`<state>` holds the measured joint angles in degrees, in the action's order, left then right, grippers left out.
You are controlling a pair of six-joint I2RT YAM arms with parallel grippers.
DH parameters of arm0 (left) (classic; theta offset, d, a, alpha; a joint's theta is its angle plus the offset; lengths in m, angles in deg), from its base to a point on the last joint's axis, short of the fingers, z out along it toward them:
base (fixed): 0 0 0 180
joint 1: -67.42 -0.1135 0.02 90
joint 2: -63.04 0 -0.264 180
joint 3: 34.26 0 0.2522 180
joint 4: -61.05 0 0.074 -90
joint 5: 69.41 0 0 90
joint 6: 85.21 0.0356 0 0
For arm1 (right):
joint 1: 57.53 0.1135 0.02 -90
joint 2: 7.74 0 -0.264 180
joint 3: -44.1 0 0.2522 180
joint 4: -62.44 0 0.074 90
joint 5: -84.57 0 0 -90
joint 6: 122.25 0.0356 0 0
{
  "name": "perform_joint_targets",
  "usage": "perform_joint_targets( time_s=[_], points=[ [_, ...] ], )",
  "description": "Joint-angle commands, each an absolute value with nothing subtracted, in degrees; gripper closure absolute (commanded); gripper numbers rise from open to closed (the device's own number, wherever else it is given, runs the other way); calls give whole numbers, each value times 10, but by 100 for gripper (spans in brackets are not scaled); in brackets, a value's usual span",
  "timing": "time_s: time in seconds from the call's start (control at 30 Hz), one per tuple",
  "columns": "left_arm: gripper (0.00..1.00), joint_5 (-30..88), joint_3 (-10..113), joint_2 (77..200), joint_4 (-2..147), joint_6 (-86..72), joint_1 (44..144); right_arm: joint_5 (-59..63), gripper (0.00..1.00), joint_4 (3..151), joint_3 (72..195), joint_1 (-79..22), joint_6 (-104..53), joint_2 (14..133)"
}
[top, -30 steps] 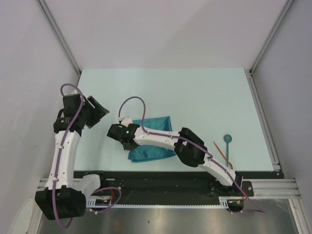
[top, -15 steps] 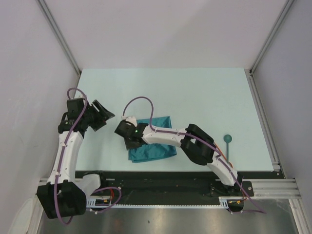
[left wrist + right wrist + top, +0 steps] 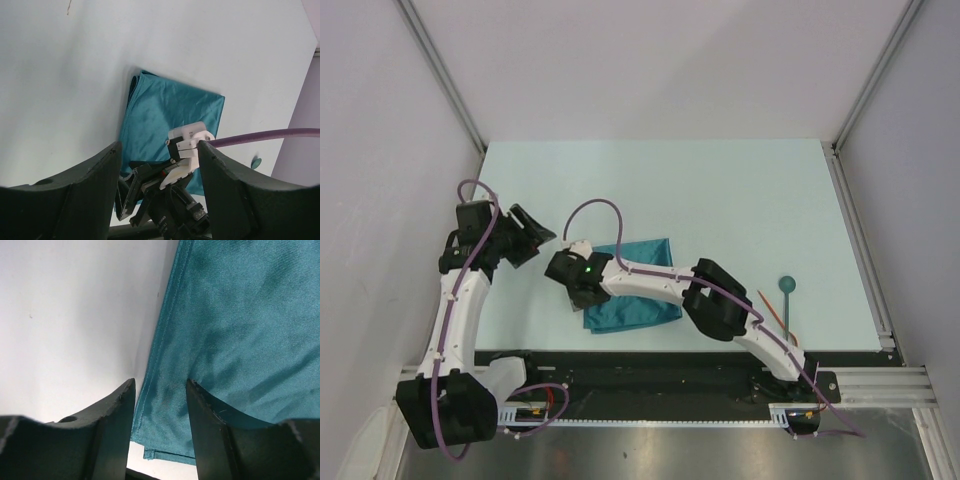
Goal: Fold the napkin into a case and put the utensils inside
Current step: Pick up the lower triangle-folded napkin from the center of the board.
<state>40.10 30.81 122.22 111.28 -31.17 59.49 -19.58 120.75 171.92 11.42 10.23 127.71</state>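
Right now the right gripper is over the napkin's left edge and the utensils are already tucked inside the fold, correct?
Not quite. The right gripper is over the napkin's left edge, but the utensils are not inside. They lie on the table to the right of the napkin, apart from it, as the top external view shows.

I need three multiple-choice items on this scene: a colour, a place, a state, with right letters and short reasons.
1. What colour is the soft folded cloth? A. teal B. white C. yellow
2. Where does the thin orange-red plastic utensil lie? A. on the cloth B. on the table, right of the cloth C. under it
3. How is the right hand? A. shut on the cloth B. open over the cloth's left edge C. shut, empty
1 A: wrist views show teal. 2 B: it rests apart from the cloth. 3 B: its fingers stand apart above flat cloth.
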Motion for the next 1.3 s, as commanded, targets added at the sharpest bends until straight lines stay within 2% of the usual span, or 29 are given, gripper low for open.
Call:
perform_joint_targets(
  time_s=[0.0, 0.3, 0.37, 0.5, 0.53, 0.6, 0.63, 0.67, 0.9, 1.03, 1.27],
  points=[
    [33, 413, 308, 1211, 1098, -307, 587, -219, 50, 1283, 1718, 129, 110, 1346],
    [33, 419, 300, 1209, 1090, -314, 585, -232, 57, 1322, 1740, 145, 115, 1404],
    [33, 420, 298, 1209, 1090, -314, 585, -229, 62, 1321, 1743, 146, 115, 1411],
    [33, 418, 294, 1205, 1091, -312, 584, -222, 79, 1317, 1743, 144, 111, 1413],
    [33, 417, 292, 1204, 1090, -312, 584, -220, 86, 1311, 1743, 143, 108, 1411],
    [33, 419, 288, 1205, 1087, -312, 583, -215, 91, 1306, 1744, 141, 102, 1406],
    [32, 421, 283, 1206, 1085, -312, 582, -210, 97, 1299, 1743, 139, 101, 1404],
    [32, 425, 281, 1208, 1082, -312, 580, -207, 100, 1292, 1740, 136, 99, 1398],
    [31, 466, 263, 1235, 1051, -291, 579, -152, 100, 1141, 1603, 108, 78, 1253],
    [21, 511, 233, 1269, 1009, -291, 579, -78, 100, 1018, 1485, 81, 87, 1163],
    [20, 564, 198, 1333, 951, -314, 592, 14, 100, 846, 1327, 41, 113, 1056]
  ],
)
